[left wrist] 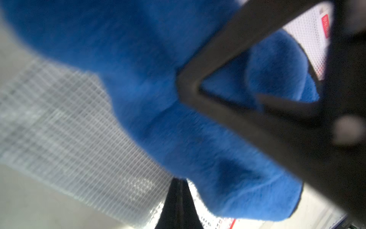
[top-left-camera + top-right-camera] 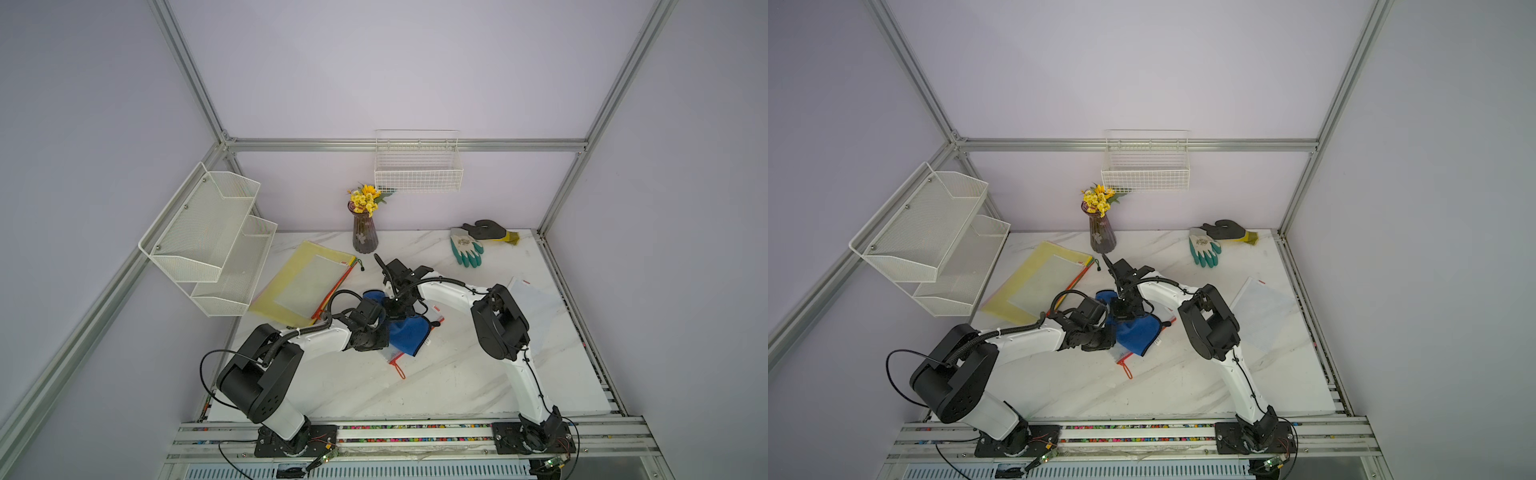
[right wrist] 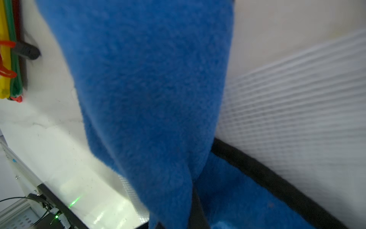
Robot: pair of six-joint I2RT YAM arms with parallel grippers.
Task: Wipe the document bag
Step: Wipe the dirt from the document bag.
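A white two-tier mesh rack hangs on the left wall. Below it, a stack of yellow mesh zip pouches lies flat on the white marble tabletop. A purple ribbed glass vase of yellow flowers stands upright at the far edge, under a white wire basket on the far wall.

At table centre, the clear mesh document bag with a red zipper lies flat. A blue fleece cloth covers most of it, and the red pull sticks out on the near side.

The left gripper has its fingers pressed together at the cloth's edge, over the bag mesh. Whether it pinches anything cannot be told. The right gripper is closed, pinching the cloth, which bunches up into it.

On the far right lie a white-and-teal work glove and a black-and-yellow glove. A pale translucent pouch lies near the right edge.
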